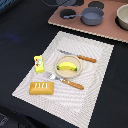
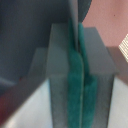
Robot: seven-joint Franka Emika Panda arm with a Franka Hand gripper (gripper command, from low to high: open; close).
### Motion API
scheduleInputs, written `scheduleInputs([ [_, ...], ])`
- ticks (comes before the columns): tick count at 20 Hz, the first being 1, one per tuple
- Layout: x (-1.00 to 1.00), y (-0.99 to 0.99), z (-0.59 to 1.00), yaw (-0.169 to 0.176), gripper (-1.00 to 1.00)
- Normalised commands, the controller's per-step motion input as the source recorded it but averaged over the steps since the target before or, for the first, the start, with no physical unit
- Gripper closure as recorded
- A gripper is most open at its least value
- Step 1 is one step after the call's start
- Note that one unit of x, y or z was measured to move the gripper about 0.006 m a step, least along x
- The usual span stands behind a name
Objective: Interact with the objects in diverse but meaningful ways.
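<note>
Dark tabletop, dim surroundings.
Pinkish-brown board along far edge; striped cloth mat spread mid-table; light soft, even.

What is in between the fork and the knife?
The banana on its plate lies between the fork and knife, in the exterior view.

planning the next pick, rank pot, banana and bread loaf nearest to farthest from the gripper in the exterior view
Gripper is up by the board.
1. pot, on the board, upper right
2. banana, mid-mat
3. bread loaf, mat's lower left
</note>
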Motion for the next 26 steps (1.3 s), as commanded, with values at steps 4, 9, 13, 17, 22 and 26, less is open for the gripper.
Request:
scheduleInputs([
  [4,0.34,0.00,-0.16,-0.010,1.00],
  [9,0.33,0.00,-0.16,-0.024,1.00],
  [13,0.22,0.00,-0.21,-0.017,1.00],
  [17,0.21,0.02,-0.19,-0.012,1.00],
  [22,0.18,0.08,-0.19,-0.005,1.00],
  [26,-0.04,0.19,-0.22,0.002,1.00],
])
